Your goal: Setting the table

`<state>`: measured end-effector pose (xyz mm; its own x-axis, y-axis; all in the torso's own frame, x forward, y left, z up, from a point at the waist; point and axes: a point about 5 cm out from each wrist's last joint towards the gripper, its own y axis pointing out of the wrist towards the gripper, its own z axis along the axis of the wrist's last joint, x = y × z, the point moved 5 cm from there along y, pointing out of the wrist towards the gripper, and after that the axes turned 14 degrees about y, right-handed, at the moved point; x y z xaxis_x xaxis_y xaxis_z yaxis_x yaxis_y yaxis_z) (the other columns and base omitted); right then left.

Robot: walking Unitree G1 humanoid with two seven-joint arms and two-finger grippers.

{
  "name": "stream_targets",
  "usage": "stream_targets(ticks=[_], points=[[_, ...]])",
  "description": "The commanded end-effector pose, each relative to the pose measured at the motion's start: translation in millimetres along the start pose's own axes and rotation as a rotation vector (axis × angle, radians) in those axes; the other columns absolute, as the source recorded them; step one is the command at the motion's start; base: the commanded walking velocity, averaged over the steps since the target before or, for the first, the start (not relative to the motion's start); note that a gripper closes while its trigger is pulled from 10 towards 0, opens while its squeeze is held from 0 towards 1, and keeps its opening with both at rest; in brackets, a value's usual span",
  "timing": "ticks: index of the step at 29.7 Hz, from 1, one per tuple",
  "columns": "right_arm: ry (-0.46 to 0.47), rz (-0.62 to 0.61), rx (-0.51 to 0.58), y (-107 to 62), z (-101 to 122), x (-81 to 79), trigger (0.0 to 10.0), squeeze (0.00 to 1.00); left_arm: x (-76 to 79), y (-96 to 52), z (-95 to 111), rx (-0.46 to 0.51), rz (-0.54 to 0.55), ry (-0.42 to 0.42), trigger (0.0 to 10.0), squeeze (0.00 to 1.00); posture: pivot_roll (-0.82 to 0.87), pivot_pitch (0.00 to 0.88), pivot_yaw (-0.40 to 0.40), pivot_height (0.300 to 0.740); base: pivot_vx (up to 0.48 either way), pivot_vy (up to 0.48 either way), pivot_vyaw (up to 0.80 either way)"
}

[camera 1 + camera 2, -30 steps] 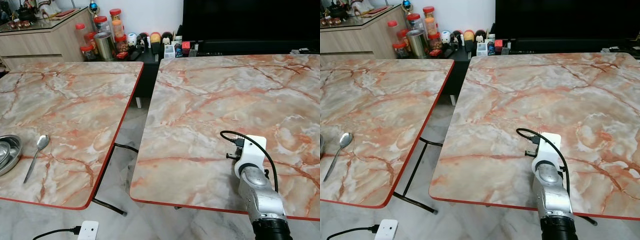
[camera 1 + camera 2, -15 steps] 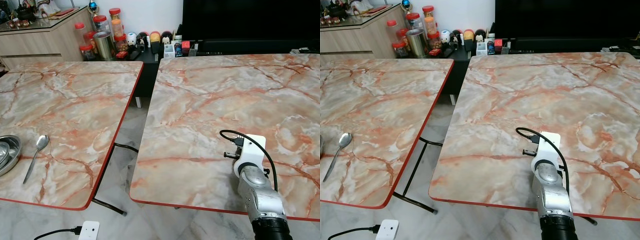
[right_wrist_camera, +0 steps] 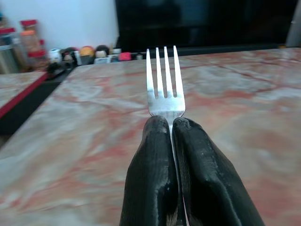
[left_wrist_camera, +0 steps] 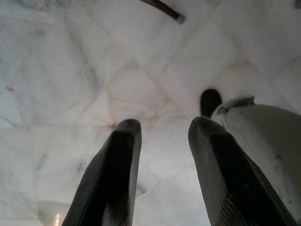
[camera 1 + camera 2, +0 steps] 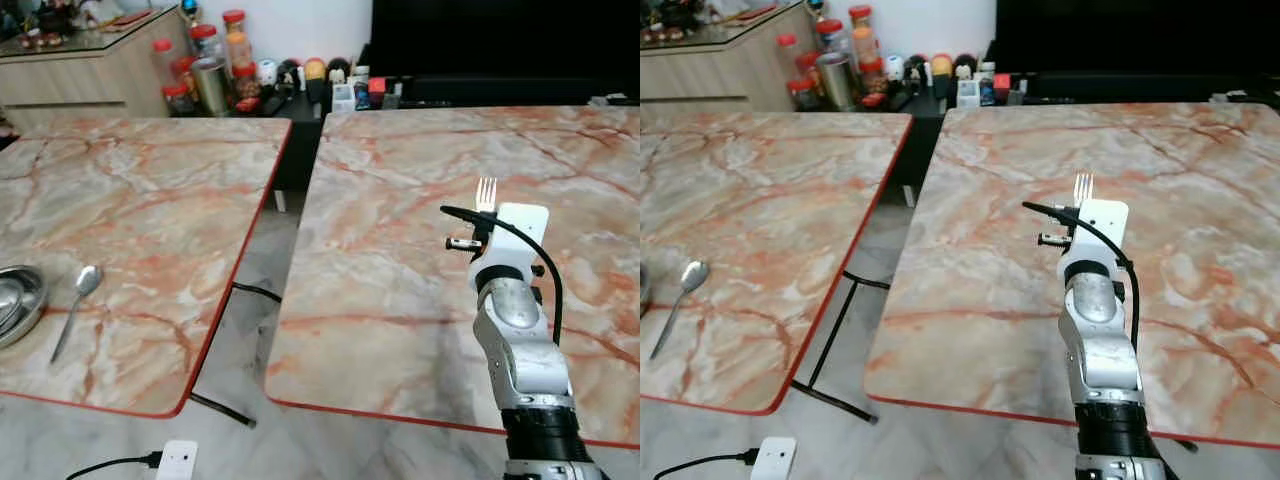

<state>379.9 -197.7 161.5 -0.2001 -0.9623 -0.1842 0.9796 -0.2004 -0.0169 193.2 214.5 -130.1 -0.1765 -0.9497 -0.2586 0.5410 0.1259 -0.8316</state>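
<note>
The right gripper pinches a slim silver fork, tines toward 12 o'clock, above the marble-patterned desk; that narrow hold may let it twist or slip when lowered, while the idle left jaws hang parted.

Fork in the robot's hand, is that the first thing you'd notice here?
Yes: the silver fork stands out, pinched by its handle in the right gripper, tines pointing forward above the right marble table. Next comes the spoon lying beside a metal bowl on the left marble table. The left gripper hangs open over the floor.
</note>
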Motion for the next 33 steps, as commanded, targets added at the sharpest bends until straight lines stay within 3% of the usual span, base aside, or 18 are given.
stream_targets(ticks=[1, 33], points=[[0.007, 0.057, 0.024, -1.9, 6.2, -17.8, 10.0, 0.00, -7.8, -0.7, -6.3, -0.023, 0.023, -0.003, 10.0, 0.00, -0.05, 0.037, 0.077, 0.740, 0.000, 0.480, 0.00], [0.014, 0.110, 0.007, -4.6, -1.5, -30.1, 10.0, 0.00, -14.8, -1.3, -9.3, -0.033, 0.047, -0.011, 10.0, 0.00, -0.03, 0.042, 0.075, 0.740, 0.000, 0.480, 0.00]])
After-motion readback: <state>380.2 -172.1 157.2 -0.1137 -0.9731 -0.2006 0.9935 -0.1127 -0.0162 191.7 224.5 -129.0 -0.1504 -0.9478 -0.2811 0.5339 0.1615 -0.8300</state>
